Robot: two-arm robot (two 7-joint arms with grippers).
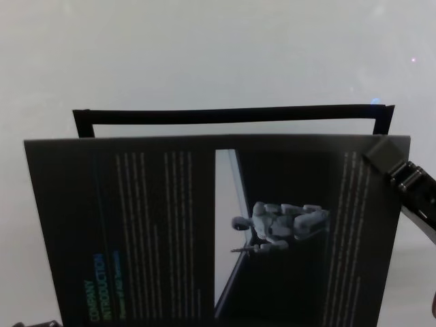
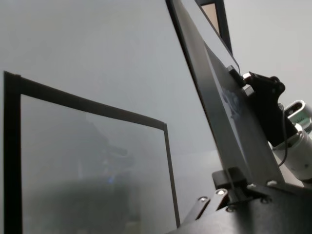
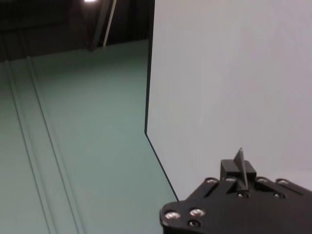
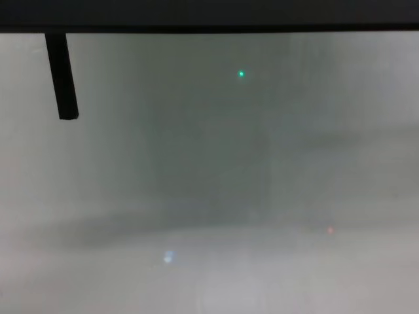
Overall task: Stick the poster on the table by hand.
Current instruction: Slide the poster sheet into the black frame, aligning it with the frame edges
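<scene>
The poster point(image 1: 163, 225), flat glossy black rectangle, pinched by both hands.

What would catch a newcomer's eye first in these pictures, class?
The big black poster fills the lower middle of the head view, held up above the pale table with its blue-green heading at the lower left. The right pincer clamps its upper right corner, and the left pincer grips another edge. Beyond it a black tape frame marks a rectangle on the table.

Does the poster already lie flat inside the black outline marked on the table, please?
No: in the head view the poster is held up, its top edge short of the black outline, by the right end effector.
</scene>
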